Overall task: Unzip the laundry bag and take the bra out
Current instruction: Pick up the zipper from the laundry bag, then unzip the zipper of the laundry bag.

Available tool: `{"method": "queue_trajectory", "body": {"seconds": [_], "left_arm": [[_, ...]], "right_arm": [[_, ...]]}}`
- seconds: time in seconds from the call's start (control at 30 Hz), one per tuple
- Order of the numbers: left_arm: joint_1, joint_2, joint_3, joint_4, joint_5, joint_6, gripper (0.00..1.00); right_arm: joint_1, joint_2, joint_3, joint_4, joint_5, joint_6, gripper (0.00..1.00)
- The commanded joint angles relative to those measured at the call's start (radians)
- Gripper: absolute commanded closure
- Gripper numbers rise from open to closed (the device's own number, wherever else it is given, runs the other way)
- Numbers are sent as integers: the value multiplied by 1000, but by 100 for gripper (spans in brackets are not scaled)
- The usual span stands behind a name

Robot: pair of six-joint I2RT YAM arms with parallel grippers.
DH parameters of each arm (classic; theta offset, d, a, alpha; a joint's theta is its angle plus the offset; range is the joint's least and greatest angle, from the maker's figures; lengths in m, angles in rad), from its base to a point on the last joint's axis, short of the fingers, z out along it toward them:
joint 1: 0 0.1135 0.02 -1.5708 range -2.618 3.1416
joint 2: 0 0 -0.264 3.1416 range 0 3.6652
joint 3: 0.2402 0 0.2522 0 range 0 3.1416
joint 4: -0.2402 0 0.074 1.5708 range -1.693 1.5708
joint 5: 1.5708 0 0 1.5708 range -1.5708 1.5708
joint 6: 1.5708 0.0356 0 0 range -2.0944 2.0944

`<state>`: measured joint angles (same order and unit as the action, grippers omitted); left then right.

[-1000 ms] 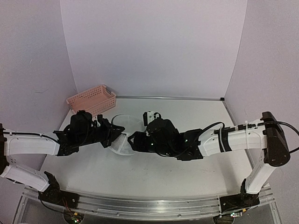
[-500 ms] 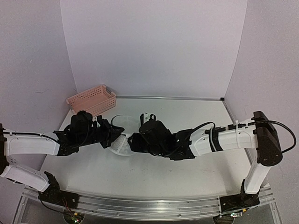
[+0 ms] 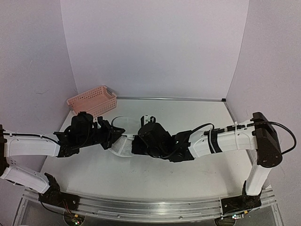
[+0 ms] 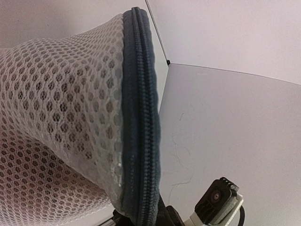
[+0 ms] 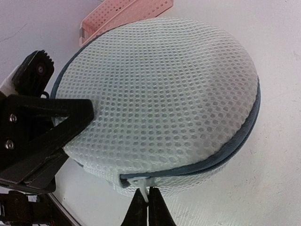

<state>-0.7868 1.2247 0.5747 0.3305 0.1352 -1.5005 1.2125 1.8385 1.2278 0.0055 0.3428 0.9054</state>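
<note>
Laundry bag, small white mesh drum w/ dark grey zip rim, sits near pink plastic lattice basket, just in front of it. Left gripper clamped on bag's edge, basket side. Right gripper, side away from basket, 2 fingers pinched together on white zip pull.

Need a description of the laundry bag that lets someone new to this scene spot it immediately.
On the white table, look left of centre, where the left gripper and right gripper meet. The laundry bag sits between them, held by both. Unlike the rigid pink lattice basket behind it, it is a soft white mesh drum rimmed by a dark grey zip.
</note>
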Motion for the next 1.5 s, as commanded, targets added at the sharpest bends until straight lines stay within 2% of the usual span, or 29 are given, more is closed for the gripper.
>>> {"method": "queue_trajectory", "body": {"seconds": [0.0, 0.67, 1.13, 1.47], "left_arm": [[-8, 0, 39, 36, 5, 0, 100], [-8, 15, 55, 35, 66, 72, 100], [-8, 65, 129, 36, 206, 207, 100], [-8, 91, 170, 35, 312, 298, 100]], "right_arm": [[5, -9, 44, 19, 21, -8, 100], [5, -152, -136, 71, -17, -128, 100], [4, -250, -238, 93, -155, -317, 100], [-4, -348, -340, 63, -149, -350, 100]]}}
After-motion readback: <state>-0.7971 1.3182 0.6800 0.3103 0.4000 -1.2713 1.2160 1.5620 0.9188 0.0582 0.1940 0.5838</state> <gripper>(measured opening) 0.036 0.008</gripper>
